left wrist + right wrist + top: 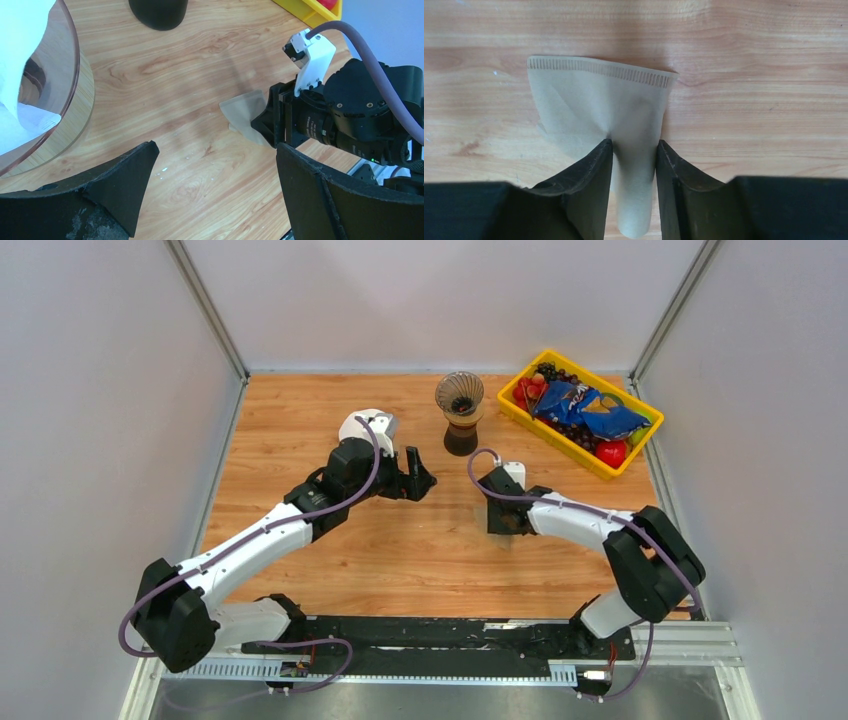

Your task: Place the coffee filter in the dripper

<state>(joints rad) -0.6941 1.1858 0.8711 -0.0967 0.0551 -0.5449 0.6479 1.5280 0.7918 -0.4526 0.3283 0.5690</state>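
The right gripper [634,145] pinches the filter [594,100] off the table [400,560], likely to carry it to the dripper [460,400], while the left gripper [217,155] hangs wide open, empty.

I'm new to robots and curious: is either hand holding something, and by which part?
The right hand pinches the coffee filter by a fold in its middle, as it lies on the table. The left hand is open and empty.

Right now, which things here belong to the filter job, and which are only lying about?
For the job: coffee filter, dripper, right gripper pinching the filter.
Lying about: yellow basket with fruit and a blue snack bag; left gripper, open, holding nothing.
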